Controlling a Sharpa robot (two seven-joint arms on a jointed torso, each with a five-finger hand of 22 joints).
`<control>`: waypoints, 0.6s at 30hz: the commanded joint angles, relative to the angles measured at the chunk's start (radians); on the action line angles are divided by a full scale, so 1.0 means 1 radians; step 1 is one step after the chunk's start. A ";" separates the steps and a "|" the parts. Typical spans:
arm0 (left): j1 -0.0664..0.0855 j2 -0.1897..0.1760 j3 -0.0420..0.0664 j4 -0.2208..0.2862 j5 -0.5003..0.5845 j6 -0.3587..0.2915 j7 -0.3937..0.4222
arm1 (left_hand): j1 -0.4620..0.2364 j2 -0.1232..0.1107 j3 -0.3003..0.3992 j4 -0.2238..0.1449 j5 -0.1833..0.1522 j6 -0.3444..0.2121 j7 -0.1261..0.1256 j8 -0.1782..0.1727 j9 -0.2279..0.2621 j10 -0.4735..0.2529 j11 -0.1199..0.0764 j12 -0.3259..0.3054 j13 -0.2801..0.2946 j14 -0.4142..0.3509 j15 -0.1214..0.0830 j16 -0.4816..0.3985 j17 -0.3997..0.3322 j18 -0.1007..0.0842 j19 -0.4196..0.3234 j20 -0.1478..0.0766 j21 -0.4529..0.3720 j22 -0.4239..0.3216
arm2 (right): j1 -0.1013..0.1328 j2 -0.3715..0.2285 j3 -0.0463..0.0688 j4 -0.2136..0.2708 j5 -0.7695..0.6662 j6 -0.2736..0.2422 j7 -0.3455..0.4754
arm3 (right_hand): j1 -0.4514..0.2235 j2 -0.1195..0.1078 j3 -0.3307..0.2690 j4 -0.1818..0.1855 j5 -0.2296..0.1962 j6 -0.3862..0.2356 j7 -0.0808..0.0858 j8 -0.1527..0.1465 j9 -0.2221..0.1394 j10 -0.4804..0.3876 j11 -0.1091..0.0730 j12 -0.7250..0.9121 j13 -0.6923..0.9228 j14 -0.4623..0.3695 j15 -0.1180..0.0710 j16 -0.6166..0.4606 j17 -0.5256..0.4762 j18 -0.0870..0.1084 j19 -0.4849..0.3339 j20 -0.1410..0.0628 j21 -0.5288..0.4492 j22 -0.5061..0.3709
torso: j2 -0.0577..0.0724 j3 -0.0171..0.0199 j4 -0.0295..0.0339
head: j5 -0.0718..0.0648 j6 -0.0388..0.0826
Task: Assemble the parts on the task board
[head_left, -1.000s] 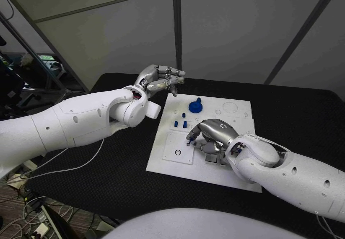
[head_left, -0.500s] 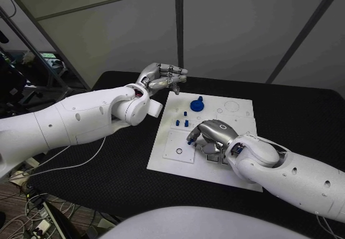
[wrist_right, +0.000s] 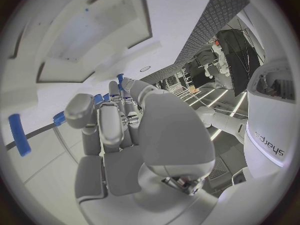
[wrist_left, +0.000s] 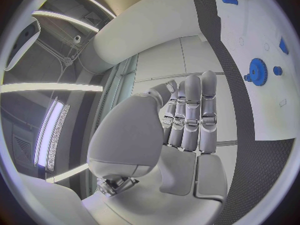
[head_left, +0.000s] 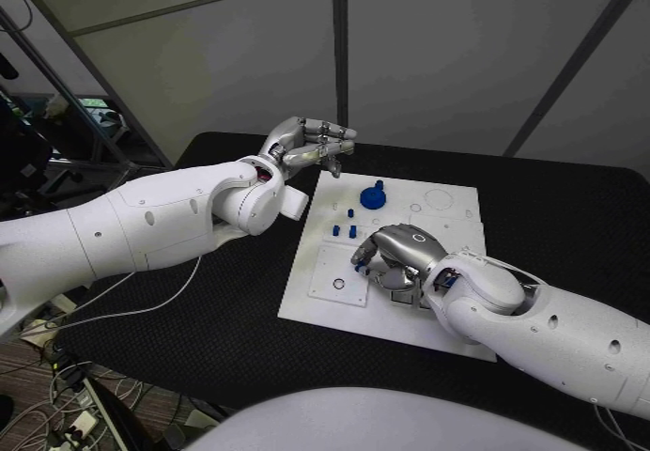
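The white task board [head_left: 447, 202] lies mid-table. A blue gear [head_left: 373, 198] sits near its far edge and shows as the blue gear [wrist_left: 257, 70] in the left wrist view. Three small blue pegs [head_left: 349, 225] stand just nearer than the gear. My right hand [head_left: 394, 252] rests low over the board's middle with its fingers curled down. Its thumb and a finger pinch a small blue part [wrist_right: 99, 99], seen as the small blue part [head_left: 363, 266] at the fingertips. My left hand [head_left: 309, 143] hangs in the air off the board's far left corner, fingers [wrist_left: 187, 110] folded in with nothing in them.
A square recessed plate with a small ring [head_left: 336, 284] sits at the board's near left. Grey blocks [head_left: 407, 296] lie under my right wrist. Another blue peg [wrist_right: 19, 134] lies on the board beyond my right fingers. Black table [head_left: 569, 216] surrounds the board.
My left hand has stayed still off the board's corner, still curled. My right hand stays on the same spot of the board.
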 commanded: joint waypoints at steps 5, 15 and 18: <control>0.003 0.002 0.001 0.001 -0.004 0.016 -0.002 | 0.001 0.003 0.001 -0.005 0.006 -0.005 0.003 -0.002 -0.002 -0.007 -0.001 0.004 0.001 -0.004 0.001 -0.001 -0.001 -0.011 -0.004 0.001 -0.005 -0.001 | -0.001 0.005 -0.003 0.002 -0.027 0.068 -0.027 | -0.032 -0.009 -0.017 0.007 0.008 -0.028 0.008 -0.019 -0.003 -0.032 0.009 -0.022 -0.006 0.036 0.011 0.013 0.005 -0.007 -0.002 0.011 0.005 -0.001 | 0.000 -0.0003 -0.0005 | 0.000 -0.001; 0.003 0.002 0.001 -0.001 -0.004 0.019 -0.005 | 0.001 0.003 0.001 -0.005 0.006 -0.005 0.003 -0.002 -0.002 -0.007 -0.001 0.004 0.001 -0.004 0.001 -0.001 -0.001 -0.011 -0.004 0.001 -0.005 -0.001 | -0.001 0.003 -0.004 0.002 -0.036 0.060 -0.043 | -0.047 -0.020 -0.022 0.012 0.012 -0.048 0.020 -0.027 -0.005 -0.076 0.023 -0.041 -0.018 0.034 0.023 0.018 0.005 -0.006 -0.009 0.022 0.002 -0.005 | -0.001 -0.0001 0.0001 | 0.000 -0.003; 0.003 0.002 0.001 -0.002 -0.004 0.020 -0.007 | 0.001 0.003 0.002 -0.005 0.006 -0.005 0.003 -0.002 -0.002 -0.007 -0.001 0.004 0.001 -0.004 0.001 -0.001 -0.001 -0.011 -0.004 0.001 -0.005 -0.001 | -0.001 0.002 -0.004 0.003 -0.037 0.048 -0.046 | -0.052 -0.027 -0.024 0.013 0.011 -0.065 0.027 -0.030 -0.008 -0.112 0.032 -0.041 -0.026 0.032 0.031 0.021 0.005 -0.003 -0.018 0.028 -0.008 -0.018 | -0.001 0.0003 -0.0009 | -0.001 -0.003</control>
